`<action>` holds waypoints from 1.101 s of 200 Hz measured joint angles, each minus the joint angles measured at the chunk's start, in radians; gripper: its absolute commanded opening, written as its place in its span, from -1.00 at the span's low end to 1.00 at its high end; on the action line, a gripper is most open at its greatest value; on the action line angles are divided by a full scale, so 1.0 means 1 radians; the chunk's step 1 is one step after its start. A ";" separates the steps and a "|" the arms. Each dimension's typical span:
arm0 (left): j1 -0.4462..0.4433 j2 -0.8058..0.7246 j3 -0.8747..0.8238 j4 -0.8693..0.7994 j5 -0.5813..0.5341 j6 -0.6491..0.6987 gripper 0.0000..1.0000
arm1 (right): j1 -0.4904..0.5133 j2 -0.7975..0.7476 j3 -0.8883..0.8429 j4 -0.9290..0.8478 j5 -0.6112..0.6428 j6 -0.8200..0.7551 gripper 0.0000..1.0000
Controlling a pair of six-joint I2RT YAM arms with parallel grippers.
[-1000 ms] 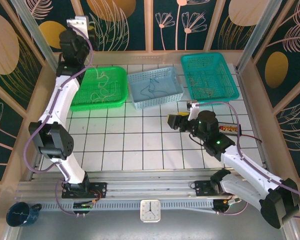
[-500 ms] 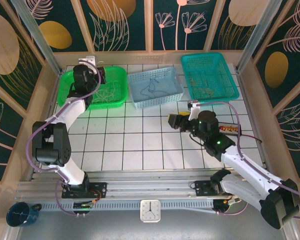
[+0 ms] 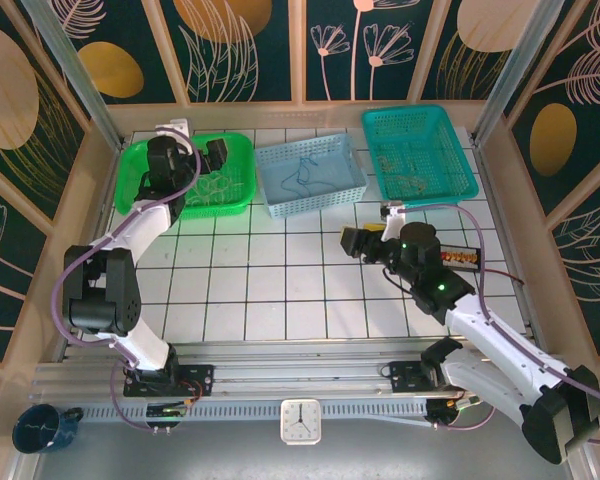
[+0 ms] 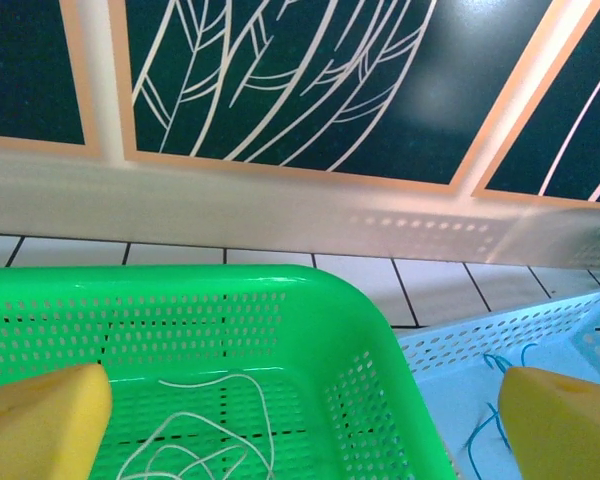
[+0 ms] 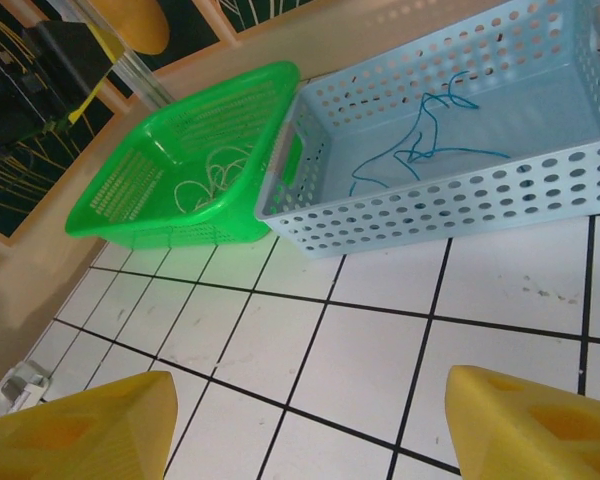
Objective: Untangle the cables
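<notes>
Whitish cables (image 4: 195, 440) lie coiled on the floor of the green basket (image 4: 380, 340); they also show as pale loops (image 5: 205, 180) from the right wrist. Dark blue cables (image 5: 425, 140) lie in the light blue basket (image 5: 500, 190), with a bit of them (image 4: 490, 400) at the left wrist view's right edge. Yellow-tan cables (image 3: 405, 165) rest in the teal basket (image 3: 460, 185). My left gripper (image 3: 212, 158) hangs open above the green basket's right half, its yellow fingers (image 4: 40, 420) wide apart with nothing between them. My right gripper (image 3: 350, 242) stands open over bare tiles, fingers (image 5: 540, 425) empty.
The three baskets stand in a row at the back of the white tiled table (image 3: 280, 290). A low wooden wall (image 4: 280, 210) runs right behind the green basket. A small dark and orange object (image 3: 460, 258) lies on the tiles beside the right arm.
The left arm has come down from high at the back wall to hang over the green basket. The right arm shifted slightly to the right.
</notes>
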 measured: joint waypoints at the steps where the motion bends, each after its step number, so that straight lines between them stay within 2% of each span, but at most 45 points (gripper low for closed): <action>1: 0.000 0.000 0.001 -0.001 0.000 0.000 0.98 | 0.000 -0.001 0.000 -0.002 0.001 -0.001 0.53; 25: 0.000 -0.022 0.029 -0.029 0.009 -0.009 0.98 | -0.002 -0.024 0.015 -0.044 0.034 -0.008 0.76; 32: 0.000 -0.037 0.029 -0.034 0.014 -0.013 0.98 | -0.002 -0.033 0.022 -0.054 0.046 -0.013 0.91; 70: 0.000 -0.171 -0.011 -0.037 0.059 -0.041 0.98 | -0.040 -0.084 0.060 -0.103 0.151 -0.025 0.98; 109: 0.000 -0.402 -0.293 0.095 0.047 -0.056 0.98 | -0.052 -0.057 0.065 -0.162 0.372 -0.014 0.99; 134: 0.000 -0.517 -0.489 0.160 -0.036 -0.035 0.98 | -0.072 -0.020 0.039 -0.159 0.549 -0.020 0.99; 173: 0.000 -0.644 -0.730 0.286 -0.230 0.070 0.98 | -0.125 0.017 -0.103 -0.031 0.715 -0.105 0.99; 198: 0.000 -0.624 -0.851 0.418 -0.344 0.099 0.98 | -0.190 0.045 -0.190 0.097 0.771 -0.156 0.99; 220: 0.000 -0.510 -0.930 0.544 -0.387 0.104 0.98 | -0.257 0.099 -0.264 0.250 0.788 -0.193 0.99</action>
